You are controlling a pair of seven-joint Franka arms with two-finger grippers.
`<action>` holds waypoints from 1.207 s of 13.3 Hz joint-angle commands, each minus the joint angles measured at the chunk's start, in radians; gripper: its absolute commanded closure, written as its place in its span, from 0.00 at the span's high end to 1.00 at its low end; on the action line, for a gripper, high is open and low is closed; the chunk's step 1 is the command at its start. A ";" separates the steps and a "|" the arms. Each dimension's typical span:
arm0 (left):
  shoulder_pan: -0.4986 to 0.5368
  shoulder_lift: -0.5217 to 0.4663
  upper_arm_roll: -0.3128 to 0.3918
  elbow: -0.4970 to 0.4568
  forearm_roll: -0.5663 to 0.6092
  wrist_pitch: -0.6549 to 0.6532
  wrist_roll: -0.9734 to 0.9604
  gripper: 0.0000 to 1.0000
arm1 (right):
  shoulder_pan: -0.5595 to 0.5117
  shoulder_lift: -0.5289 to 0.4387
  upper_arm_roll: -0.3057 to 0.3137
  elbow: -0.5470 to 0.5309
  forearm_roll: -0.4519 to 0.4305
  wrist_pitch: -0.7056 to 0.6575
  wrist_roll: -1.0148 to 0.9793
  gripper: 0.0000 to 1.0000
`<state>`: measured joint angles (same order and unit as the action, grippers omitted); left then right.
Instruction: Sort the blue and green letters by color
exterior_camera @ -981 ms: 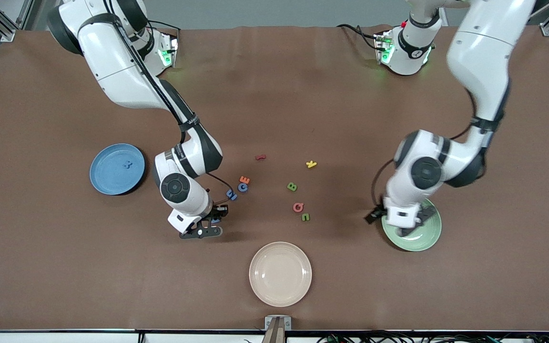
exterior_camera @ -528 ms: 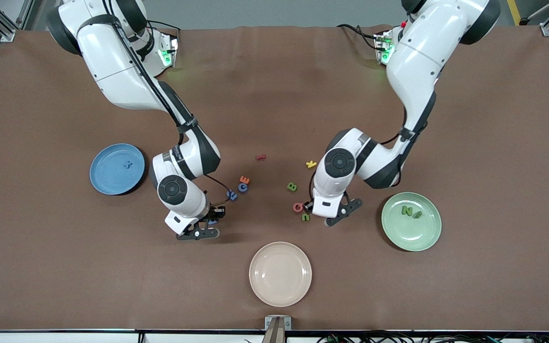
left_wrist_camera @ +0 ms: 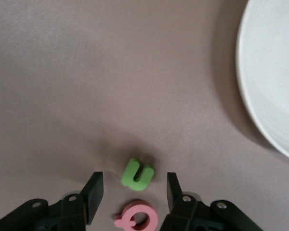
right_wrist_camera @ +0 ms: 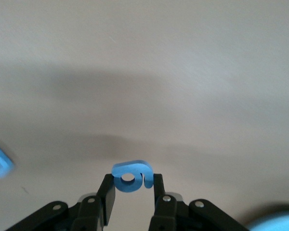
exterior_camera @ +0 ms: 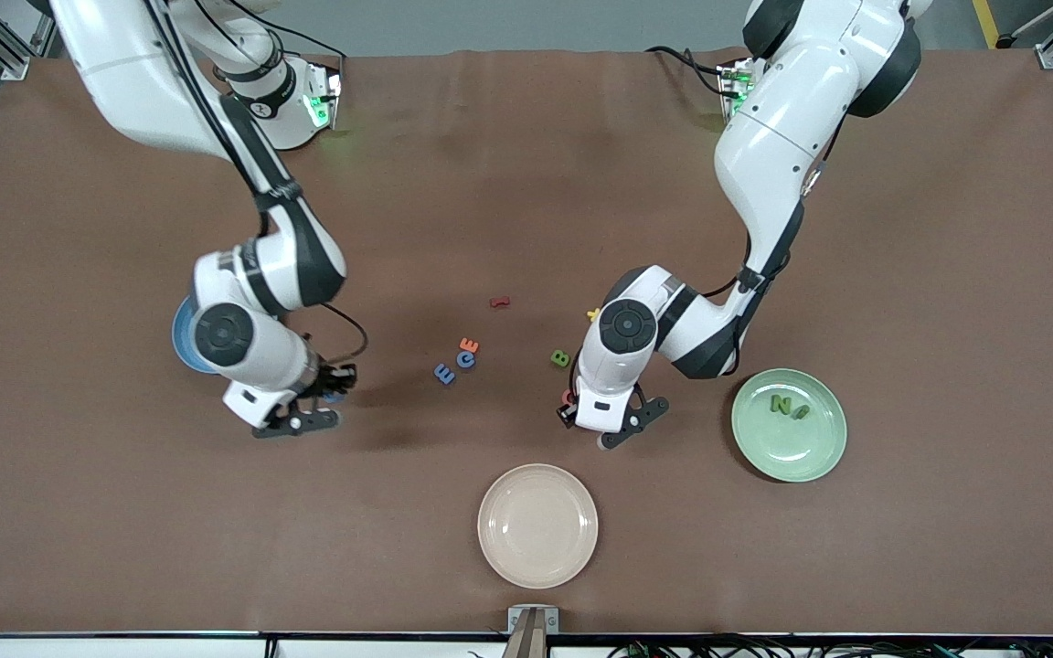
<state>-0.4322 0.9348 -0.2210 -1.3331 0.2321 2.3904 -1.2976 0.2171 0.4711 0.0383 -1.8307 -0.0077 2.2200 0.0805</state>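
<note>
My right gripper (exterior_camera: 333, 397) is shut on the blue 6-like letter (right_wrist_camera: 131, 176) and holds it above the bare cloth beside the blue plate (exterior_camera: 181, 340). My left gripper (exterior_camera: 581, 416) is open, its fingers either side of a green U-shaped letter (left_wrist_camera: 137, 173) lying next to the pink Q (left_wrist_camera: 137, 219). The blue E (exterior_camera: 443, 373) and blue C (exterior_camera: 465, 359) lie mid-table by the orange E (exterior_camera: 469, 345). The green B (exterior_camera: 560, 358) lies beside the left arm. The green N (exterior_camera: 778, 402) and a green bar (exterior_camera: 801, 412) sit in the green plate (exterior_camera: 814, 457). The blue X is hidden.
A cream plate (exterior_camera: 537, 525) lies near the front edge and also shows in the left wrist view (left_wrist_camera: 274, 82). A dark red piece (exterior_camera: 499, 302) lies mid-table. The yellow K (exterior_camera: 592, 313) is mostly hidden by the left arm.
My right gripper has carried the blue 6-like letter from near the blue E toward the blue plate. My left gripper has moved from the green plate to over the green U-shaped letter by the pink Q.
</note>
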 commanded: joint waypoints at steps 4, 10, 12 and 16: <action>-0.023 0.050 0.023 0.028 0.012 0.033 -0.011 0.52 | -0.201 -0.226 0.017 -0.367 -0.011 0.136 -0.256 0.13; -0.030 0.042 0.042 0.012 0.012 -0.006 -0.017 0.00 | -0.389 -0.238 0.015 -0.444 -0.011 0.176 -0.531 0.15; -0.016 -0.002 0.043 0.012 0.013 -0.127 -0.014 0.00 | -0.415 -0.240 0.015 -0.491 -0.012 0.240 -0.554 0.15; 0.073 -0.131 0.037 0.003 0.015 -0.292 0.001 0.00 | -0.432 -0.240 0.015 -0.571 -0.012 0.300 -0.561 0.16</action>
<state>-0.3990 0.8921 -0.1800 -1.2964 0.2328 2.1796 -1.2972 -0.1905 0.2696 0.0342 -2.3408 -0.0078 2.4915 -0.4669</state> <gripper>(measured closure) 0.665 0.634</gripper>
